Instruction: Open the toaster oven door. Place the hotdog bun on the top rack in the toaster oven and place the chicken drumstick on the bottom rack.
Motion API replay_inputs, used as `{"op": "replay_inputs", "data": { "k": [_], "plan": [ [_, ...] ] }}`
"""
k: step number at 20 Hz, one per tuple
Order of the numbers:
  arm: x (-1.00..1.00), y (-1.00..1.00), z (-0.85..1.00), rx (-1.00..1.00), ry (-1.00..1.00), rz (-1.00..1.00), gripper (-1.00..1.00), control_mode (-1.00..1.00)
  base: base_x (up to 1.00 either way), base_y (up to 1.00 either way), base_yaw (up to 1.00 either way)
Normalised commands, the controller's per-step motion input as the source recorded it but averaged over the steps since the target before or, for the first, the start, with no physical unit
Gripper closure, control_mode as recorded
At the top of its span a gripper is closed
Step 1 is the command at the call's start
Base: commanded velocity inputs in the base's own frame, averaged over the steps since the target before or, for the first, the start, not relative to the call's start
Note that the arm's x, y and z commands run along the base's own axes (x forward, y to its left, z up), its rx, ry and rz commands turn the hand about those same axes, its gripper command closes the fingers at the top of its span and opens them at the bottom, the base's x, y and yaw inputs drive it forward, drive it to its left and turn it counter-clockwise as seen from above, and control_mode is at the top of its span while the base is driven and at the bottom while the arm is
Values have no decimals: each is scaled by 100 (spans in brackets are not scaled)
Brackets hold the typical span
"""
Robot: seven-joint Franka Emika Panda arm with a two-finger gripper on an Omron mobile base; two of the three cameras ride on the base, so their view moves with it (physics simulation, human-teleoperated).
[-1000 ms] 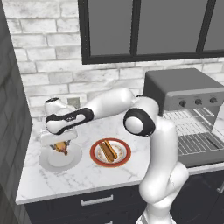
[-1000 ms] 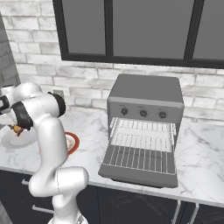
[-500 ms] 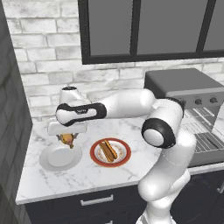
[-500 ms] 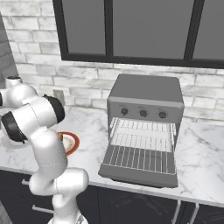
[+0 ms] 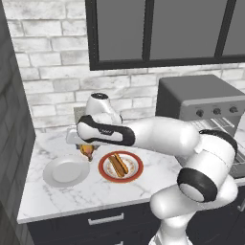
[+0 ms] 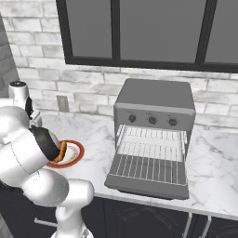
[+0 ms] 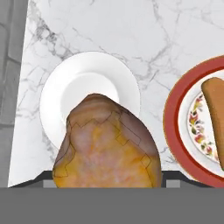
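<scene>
golden-brown and lumpy, the chicken drumstick (image 7: 107,142) sits right between your gripper (image 5: 87,149) tips, lifted clear of the white plate (image 7: 59,92) below it; the jaws stand wide but they are clamped on the meat, so you are carrying it. in the left base view it hangs just under the hand, above the gap between the white plate and the red-rimmed plate (image 5: 136,176). the hotdog bun (image 5: 117,163) lies on that red-rimmed plate, untouched.

judge the drumstick as light but awkward: rounded, uneven, likely a bit slick, so it may roll or pivot in a two-point pinch. your hold looks to be across the thick meaty part, which is the best place; the darker narrow end would give less to bite on. you'd do well to move it smoothly and avoid sharp wrist turns.

the toaster oven (image 6: 153,102) is well apart, to the right, with the toaster oven door (image 6: 149,172) already down flat. the top rack (image 6: 152,138) and the bottom rack (image 6: 151,151) both show as wire grids; the lower gap looks tight, so go in low and level
</scene>
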Motion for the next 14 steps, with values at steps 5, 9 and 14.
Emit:
{"op": "replay_inputs", "data": {
  "k": [5, 9, 14],
  "plan": [
    [-25, -57, 28, 2, -1, 1, 100, -100, 0, 0, 0],
    [-27, -54, 13, 0, 0, 1, 100, -100, 0, 0, 0],
    [-25, -60, 7, 0, 0, 0, 100, -100, 0, 0, 0]
  ]
}}
